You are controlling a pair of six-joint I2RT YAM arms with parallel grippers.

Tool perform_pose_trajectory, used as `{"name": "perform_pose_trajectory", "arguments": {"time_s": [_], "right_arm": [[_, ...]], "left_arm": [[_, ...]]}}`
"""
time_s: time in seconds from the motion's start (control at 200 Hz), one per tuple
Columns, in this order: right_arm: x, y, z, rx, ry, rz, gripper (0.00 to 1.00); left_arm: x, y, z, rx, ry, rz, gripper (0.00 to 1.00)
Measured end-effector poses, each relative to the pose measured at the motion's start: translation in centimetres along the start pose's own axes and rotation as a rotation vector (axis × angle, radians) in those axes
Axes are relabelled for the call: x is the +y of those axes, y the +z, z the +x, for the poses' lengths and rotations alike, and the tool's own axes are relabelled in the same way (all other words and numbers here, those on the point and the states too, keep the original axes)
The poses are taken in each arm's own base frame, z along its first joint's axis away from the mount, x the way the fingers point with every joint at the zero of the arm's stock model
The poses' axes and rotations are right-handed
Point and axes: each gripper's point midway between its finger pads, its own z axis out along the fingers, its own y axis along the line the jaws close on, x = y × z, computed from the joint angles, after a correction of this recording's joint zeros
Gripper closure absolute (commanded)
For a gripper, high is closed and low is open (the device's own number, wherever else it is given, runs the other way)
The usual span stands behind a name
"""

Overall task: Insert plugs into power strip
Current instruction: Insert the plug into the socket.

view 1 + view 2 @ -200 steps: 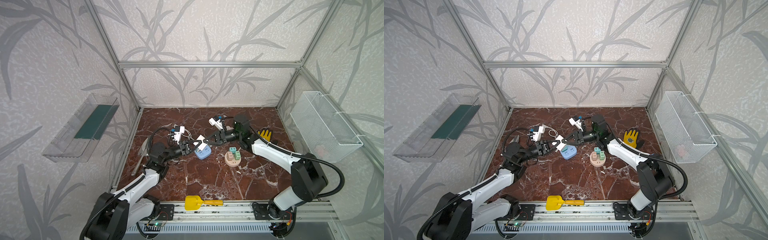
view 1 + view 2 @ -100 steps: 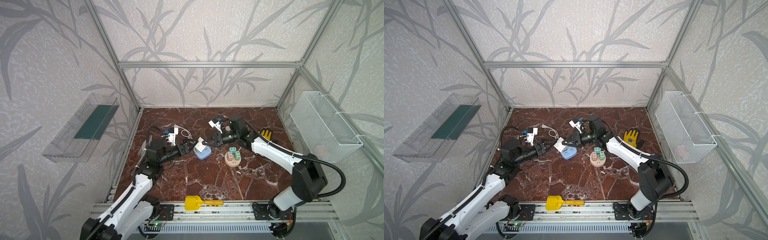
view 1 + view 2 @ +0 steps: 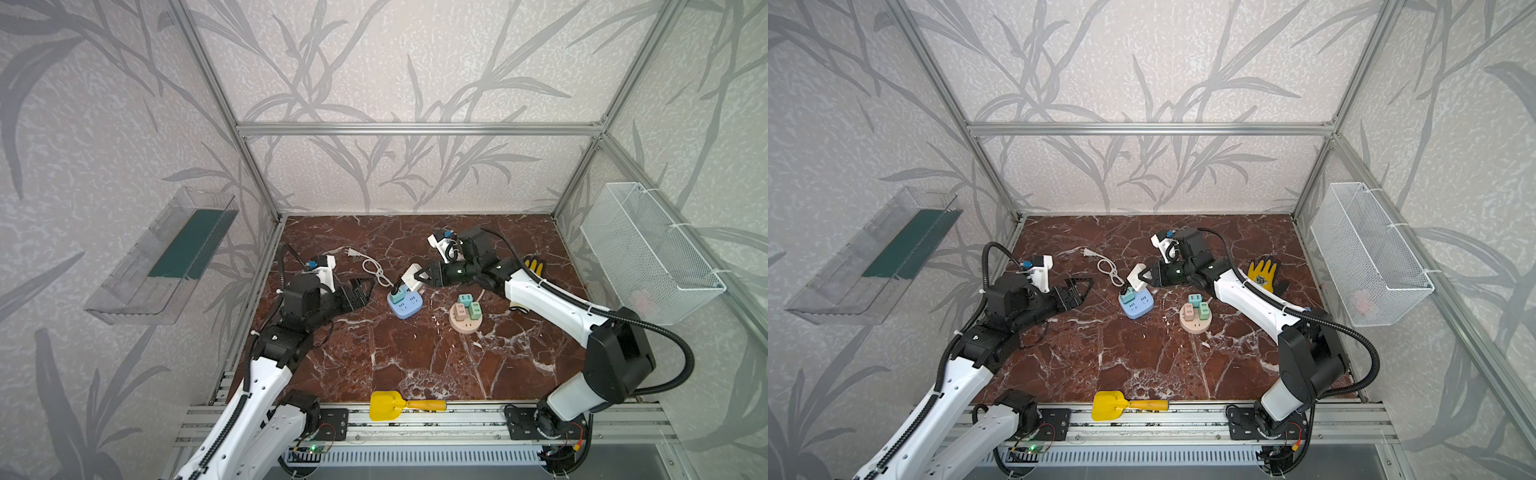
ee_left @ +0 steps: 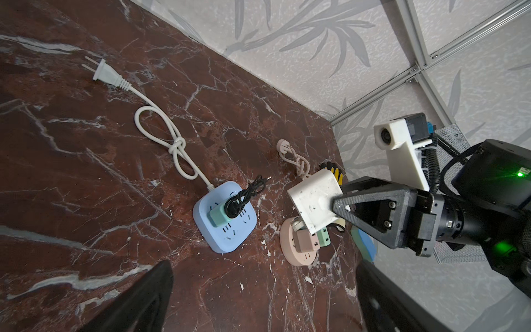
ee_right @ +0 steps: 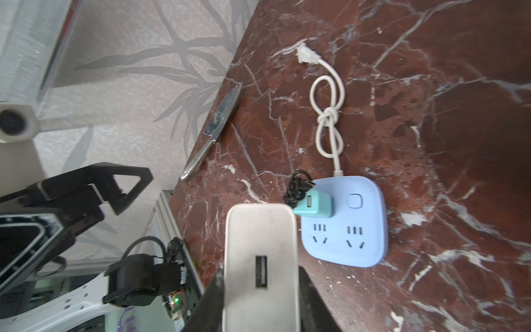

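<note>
A white charger block [image 3: 411, 275] hangs tilted just above and behind the blue power strip [image 3: 406, 305], and my right gripper [image 3: 421, 277] is shut on it. In the right wrist view the block [image 5: 260, 253] fills the space between the two fingers of that gripper [image 5: 260, 276]. A teal plug [image 5: 314, 206] with a black cord coil sits in the blue power strip [image 5: 344, 227]. My left gripper [image 3: 369, 293] is open and holds nothing, to the left of the strip. A round pink power strip [image 3: 466, 322] carries teal, pink and green plugs.
A knotted white cable [image 3: 373, 270] trails back from the blue strip. A yellow scoop [image 3: 405, 405] lies at the front edge and a yellow-black glove [image 3: 1262, 272] behind the right arm. A wire basket [image 3: 648, 253] hangs on the right wall and a clear tray [image 3: 166, 257] on the left.
My left gripper has let go of the white block, opened wide and pulled back to the left. The right gripper still holds the block above the blue strip.
</note>
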Motion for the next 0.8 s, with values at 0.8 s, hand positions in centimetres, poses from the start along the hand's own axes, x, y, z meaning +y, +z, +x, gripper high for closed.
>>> {"name": "perform_pose_trajectory", "arguments": {"time_s": [0.8], "right_arm": [[-6.6, 5.9, 2.3, 0.093, -0.229, 0.392, 1.0]], "left_arm": [[2.9, 0.8, 3.1, 0.059, -0.036, -0.056, 0.03]]}}
